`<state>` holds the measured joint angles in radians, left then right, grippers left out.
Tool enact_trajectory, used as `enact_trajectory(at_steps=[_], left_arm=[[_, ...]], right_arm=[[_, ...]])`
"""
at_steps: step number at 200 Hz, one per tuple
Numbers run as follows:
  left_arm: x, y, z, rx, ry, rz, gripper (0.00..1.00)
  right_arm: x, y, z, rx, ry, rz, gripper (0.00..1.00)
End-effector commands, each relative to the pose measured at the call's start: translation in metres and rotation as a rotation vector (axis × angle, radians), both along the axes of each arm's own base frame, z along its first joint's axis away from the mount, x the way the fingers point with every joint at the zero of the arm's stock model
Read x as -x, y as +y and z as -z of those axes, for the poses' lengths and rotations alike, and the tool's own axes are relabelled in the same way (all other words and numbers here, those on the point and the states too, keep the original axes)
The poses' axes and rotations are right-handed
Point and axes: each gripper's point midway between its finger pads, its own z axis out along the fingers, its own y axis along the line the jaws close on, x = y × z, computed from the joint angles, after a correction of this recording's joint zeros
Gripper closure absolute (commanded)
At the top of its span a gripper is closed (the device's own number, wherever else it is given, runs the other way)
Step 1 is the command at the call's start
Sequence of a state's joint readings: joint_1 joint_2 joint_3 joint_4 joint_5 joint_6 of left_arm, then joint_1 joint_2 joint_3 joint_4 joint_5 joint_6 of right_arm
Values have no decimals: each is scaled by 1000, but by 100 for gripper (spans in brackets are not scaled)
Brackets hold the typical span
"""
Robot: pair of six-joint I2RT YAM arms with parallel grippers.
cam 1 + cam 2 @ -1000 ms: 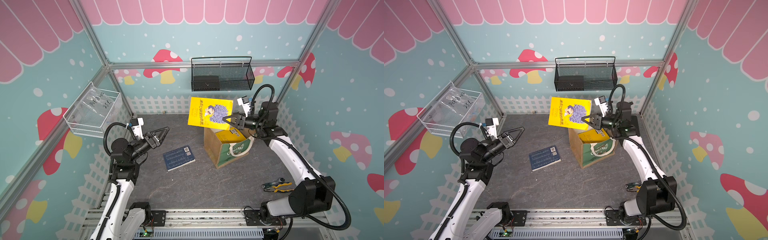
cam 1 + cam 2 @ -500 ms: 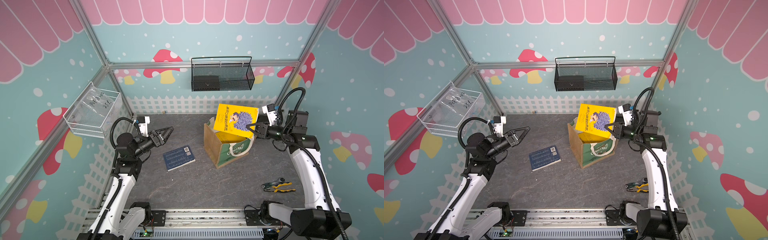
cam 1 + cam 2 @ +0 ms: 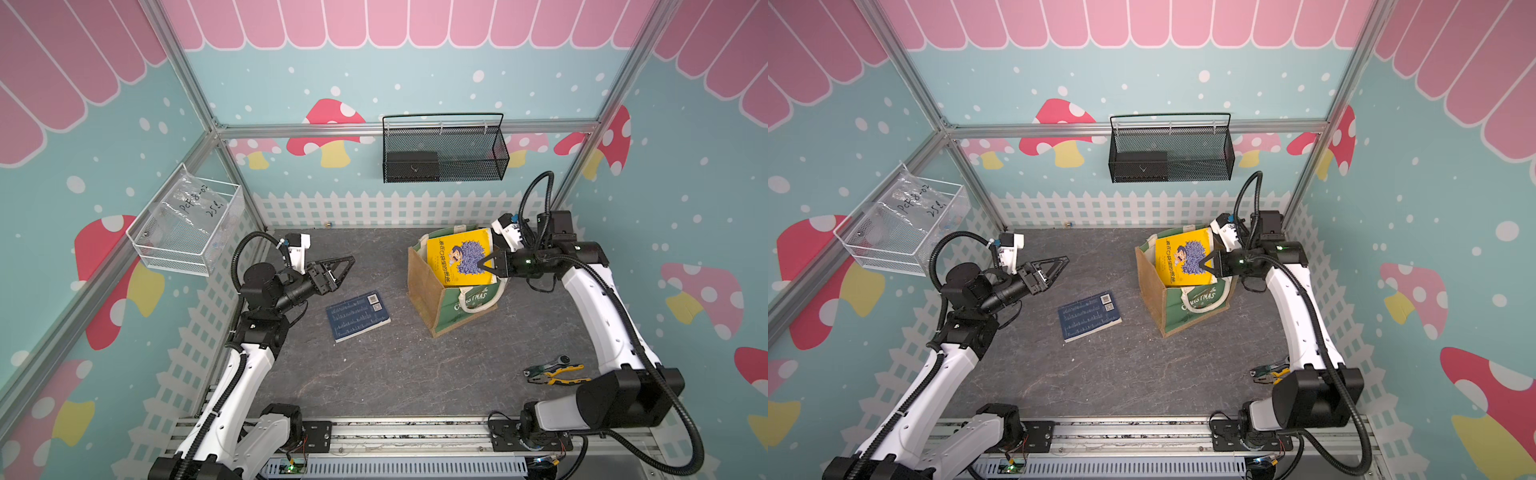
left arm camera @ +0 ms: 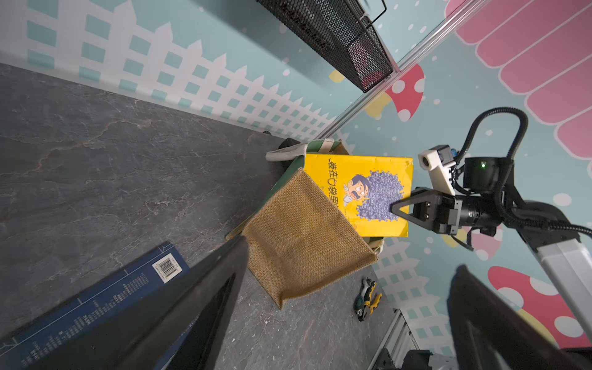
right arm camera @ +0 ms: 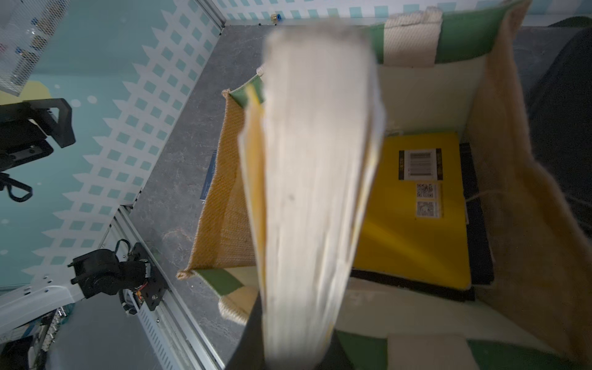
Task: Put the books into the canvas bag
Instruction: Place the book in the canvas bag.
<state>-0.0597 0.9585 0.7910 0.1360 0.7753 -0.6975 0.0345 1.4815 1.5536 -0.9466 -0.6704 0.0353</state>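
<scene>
In both top views we see the right fingers (image 3: 484, 265) clamped on the edge of a yellow book (image 3: 457, 259) with a cartoon cover, right of centre in the frame. The book slants over the open mouth of the canvas bag (image 3: 428, 291). In the left wrist view its lower part is hidden behind the bag's tan wall. The bag stands upright on the bench (image 3: 374, 374), its green printed panel facing the lower edge of the frame.

In the right wrist view we look past the held book's page edges into the bag. Another yellow book (image 5: 413, 208) lies flat on the bottom there, on top of a dark flat thing (image 5: 479, 230) that we cannot make out.

The left fingers (image 3: 347, 262) are spread wide and empty, left of centre, above the bench. Just below and right of them a navy book (image 3: 357, 316) lies flat on the bench, barcode side up, well apart from the bag. Pliers (image 3: 555, 370) lie at the lower right.
</scene>
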Motion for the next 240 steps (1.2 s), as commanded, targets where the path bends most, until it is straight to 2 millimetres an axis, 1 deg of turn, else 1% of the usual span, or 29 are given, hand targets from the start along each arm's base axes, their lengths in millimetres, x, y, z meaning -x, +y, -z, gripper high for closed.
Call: enact_trajectory(at_steps=[1, 11, 26, 47, 64, 84, 99, 107, 133, 149, 168, 177, 188, 195, 202, 215, 228, 240], left_arm=[[2, 2, -4, -39, -25, -28, 1], [2, 1, -2, -50, -21, -30, 1], [1, -2, 0, -69, -15, -30, 1], [-1, -6, 0, -89, -13, -25, 1], [-3, -11, 2, -105, -5, -18, 1], [-5, -16, 3, -107, -1, -5, 1], [-7, -18, 3, -100, 1, -4, 2], [-9, -18, 3, -93, 0, -5, 2], [-15, -20, 1, -73, -8, -9, 1], [-19, -21, 0, -59, -10, -13, 1], [-21, -21, -2, -52, -16, -15, 1], [-21, -21, 0, -57, -12, -19, 1], [-21, -20, 1, -67, -8, -22, 2], [-21, -20, 2, -72, -4, -24, 2], [-21, -20, 3, -75, -4, -24, 1], [-22, -20, 4, -75, -1, -26, 2], [-23, -19, 4, -74, -2, -30, 2], [-23, -18, 3, -74, -2, -31, 1]], right_arm=[[-21, 0, 9, 93, -17, -49, 100], [-30, -1, 17, 121, 5, -51, 100], [-41, -1, 21, 134, 12, -69, 100], [-47, -8, 33, 191, 42, -54, 100], [-40, -11, 39, 210, 54, -56, 100], [-30, -11, 28, 213, 25, -54, 100], [-19, -8, 19, 215, -2, -55, 100], [-12, -7, 17, 215, -9, -56, 100], [8, 1, 21, 208, -10, -77, 100], [11, 3, 25, 212, -5, -83, 100], [-2, -5, 41, 259, 39, -54, 100], [-11, -8, 46, 282, 57, -40, 93], [-24, -13, 51, 321, 72, -14, 88], [-33, -19, 53, 352, 76, 7, 81], [-42, -25, 54, 385, 76, 34, 81], [-56, -29, 55, 413, 77, 53, 80], [-69, -31, 56, 429, 81, 70, 73], [-79, -33, 57, 446, 86, 86, 63]])
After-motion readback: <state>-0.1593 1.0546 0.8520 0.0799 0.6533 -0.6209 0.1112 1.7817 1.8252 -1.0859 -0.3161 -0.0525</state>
